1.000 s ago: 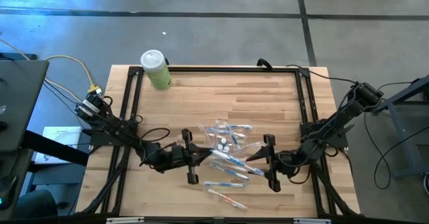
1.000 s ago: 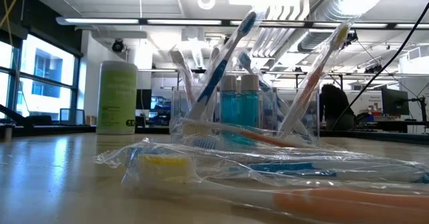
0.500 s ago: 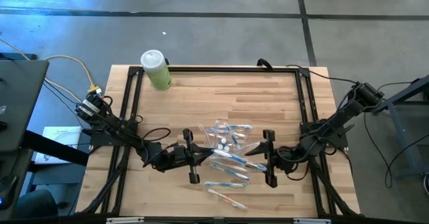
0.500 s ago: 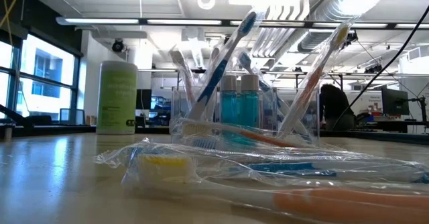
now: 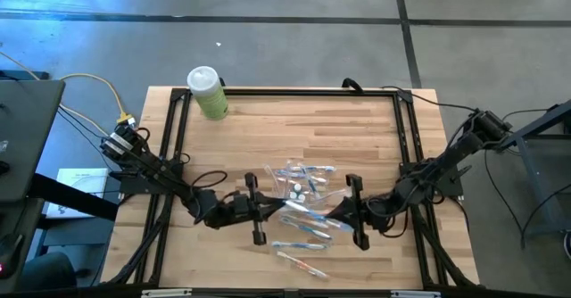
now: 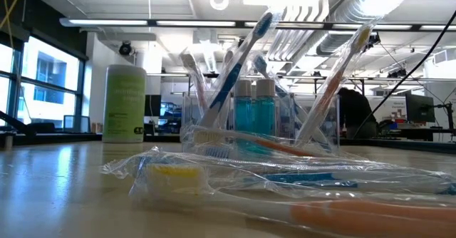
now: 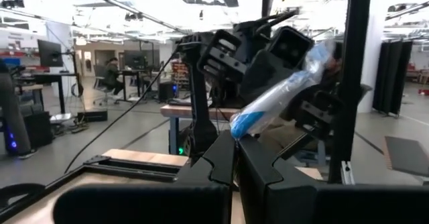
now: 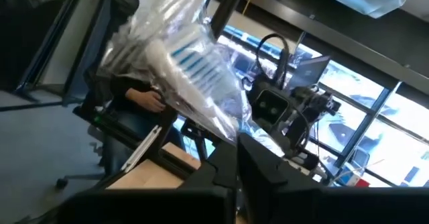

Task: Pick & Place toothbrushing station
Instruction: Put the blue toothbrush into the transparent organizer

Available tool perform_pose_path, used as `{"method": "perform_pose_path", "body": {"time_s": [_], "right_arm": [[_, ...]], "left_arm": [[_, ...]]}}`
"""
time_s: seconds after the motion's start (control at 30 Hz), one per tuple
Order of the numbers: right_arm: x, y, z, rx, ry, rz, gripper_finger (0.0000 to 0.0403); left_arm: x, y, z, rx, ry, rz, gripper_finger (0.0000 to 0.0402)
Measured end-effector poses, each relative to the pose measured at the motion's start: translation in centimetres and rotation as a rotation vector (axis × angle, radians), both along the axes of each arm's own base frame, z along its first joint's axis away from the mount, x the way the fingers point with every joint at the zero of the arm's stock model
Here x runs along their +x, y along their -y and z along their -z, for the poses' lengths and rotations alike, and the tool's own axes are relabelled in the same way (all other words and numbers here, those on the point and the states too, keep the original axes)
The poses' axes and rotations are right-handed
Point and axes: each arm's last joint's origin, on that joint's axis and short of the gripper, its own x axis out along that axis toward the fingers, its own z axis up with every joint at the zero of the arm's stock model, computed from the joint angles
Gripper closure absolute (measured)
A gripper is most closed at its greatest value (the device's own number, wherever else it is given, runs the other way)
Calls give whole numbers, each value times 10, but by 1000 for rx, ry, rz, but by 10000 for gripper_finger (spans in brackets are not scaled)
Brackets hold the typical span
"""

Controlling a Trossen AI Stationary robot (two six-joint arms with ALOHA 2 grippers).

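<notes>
**Toothbrushes in crinkly wrap, pinched from both sides**

Wrapped toothbrushes [image 5: 303, 216] lie mid-table by the clear holder [image 6: 260, 117]. Right gripper [image 5: 335, 216] and left gripper [image 5: 275, 211] each pinch one brush's wrapper. Light, stiff inside, slippery film outside; better gripped across the handle.

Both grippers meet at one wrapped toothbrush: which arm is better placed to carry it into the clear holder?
Nearly even; I'd lean right. The left gripper and right gripper are both shut on the wrapped toothbrush, with the clear holder beyond, between them, but the left seems to pinch only its tip.
</notes>
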Motion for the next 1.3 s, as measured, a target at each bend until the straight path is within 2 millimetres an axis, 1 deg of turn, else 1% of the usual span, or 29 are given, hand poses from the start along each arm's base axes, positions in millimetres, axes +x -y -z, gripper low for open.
{"method": "perform_pose_path", "body": {"time_s": [0.23,0.37,0.47,0.63,0.73,0.87,1.0,1.1,1.2,1.3], "right_arm": [[0,-1,1,-12,-9,-10,401],[0,-1,2,-19,-17,-11,401],[0,-1,2,-18,-20,-15,401],[0,-2,2,-15,-21,-15,401],[0,-2,2,-15,-21,-15,401],[0,-1,2,-13,-19,-15,401],[-3,-4,1,8,-25,-2,401],[-7,-6,0,41,-37,78,401],[-12,-10,1,29,-53,184,401],[-18,-16,1,17,-58,221,401]], "left_arm": [[-1,2,1,-9,-7,12,399],[-3,6,1,46,-19,9,397],[-4,8,1,90,-27,2,388],[-5,9,2,143,-44,-5,354],[-5,11,3,180,-58,-8,320],[-5,11,4,184,-61,-6,271],[-5,12,3,177,-55,-2,236],[-8,15,3,115,-44,13,226],[-10,17,2,36,-26,11,224],[-13,20,2,45,-34,-13,224]]}}
